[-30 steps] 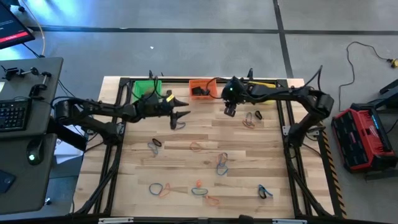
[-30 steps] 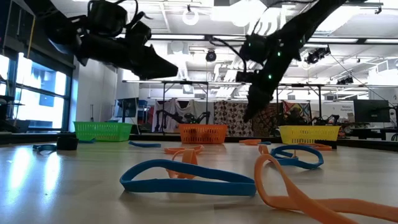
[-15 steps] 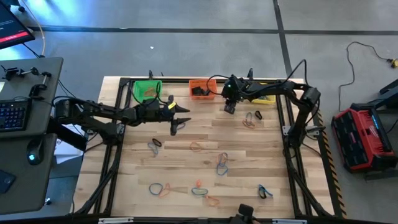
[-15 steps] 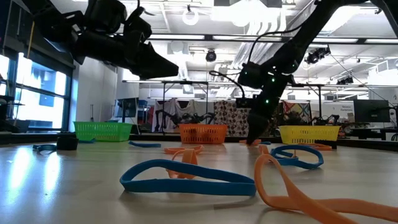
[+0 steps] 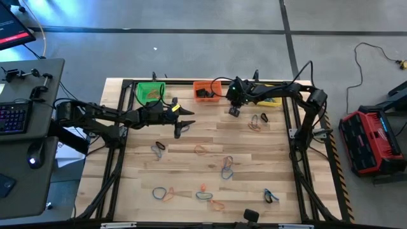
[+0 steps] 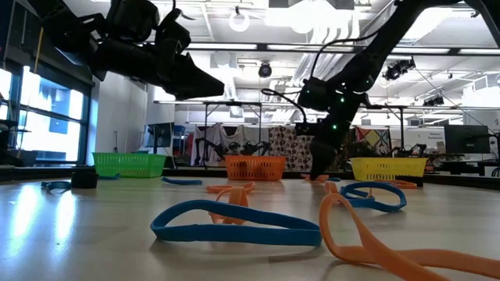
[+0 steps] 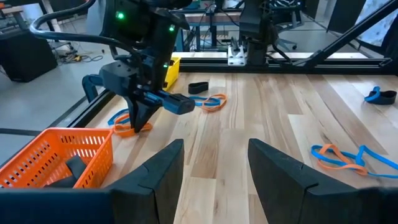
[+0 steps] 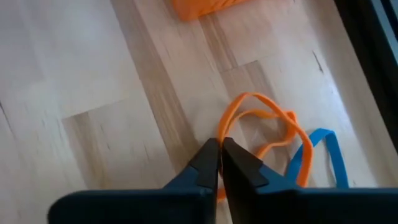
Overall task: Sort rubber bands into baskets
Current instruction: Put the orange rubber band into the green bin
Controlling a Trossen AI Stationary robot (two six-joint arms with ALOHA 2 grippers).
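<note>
Rubber bands lie scattered over the counter (image 5: 267, 172); an orange band (image 8: 261, 127) sits pinched in the clenched right end effector (image 8: 219, 163), tip down at the counter surface beside a blue band (image 8: 323, 152), just in front of the red-orange basket (image 5: 206, 90) with the yellow basket (image 5: 270, 98) to its side. Left end effector (image 7: 214, 163) hovers released over bare wood near the green basket (image 5: 150, 92), its fingers (image 7: 158, 168) spread apart, holding nothing.

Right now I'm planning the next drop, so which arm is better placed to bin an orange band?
The right gripper: its fingers are shut on an orange band beside the orange basket. The left gripper hangs open, empty.
</note>
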